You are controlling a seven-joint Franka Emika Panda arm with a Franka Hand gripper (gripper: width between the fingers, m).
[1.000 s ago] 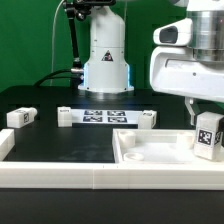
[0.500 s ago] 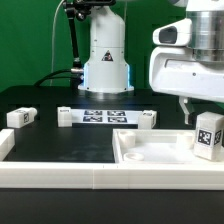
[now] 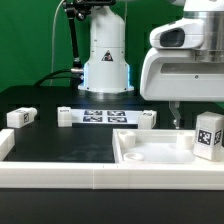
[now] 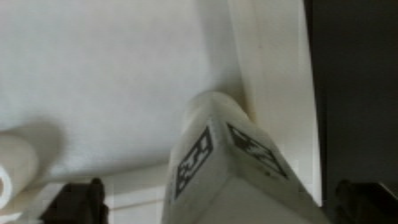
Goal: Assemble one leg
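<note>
The leg (image 3: 208,133) is a small white block with a black-and-white tag. It stands at the right end of the large white rimmed panel (image 3: 150,155). My gripper (image 3: 196,120) hangs over it, and one dark finger (image 3: 175,117) shows to the exterior view's left of the leg. In the wrist view the leg (image 4: 231,165) stands between my two fingertips (image 4: 80,200), with a gap on each side. The gripper (image 4: 222,203) is open and holds nothing. The leg stands close to the panel's rim (image 4: 267,60).
Another leg (image 3: 20,116) lies at the exterior view's left. Two more small white blocks (image 3: 65,117) (image 3: 147,118) flank the marker board (image 3: 105,116) in front of the robot base. A white wall (image 3: 60,175) runs along the front.
My gripper has turned nearly in place. The leg has stayed upright in the same place on the panel.
</note>
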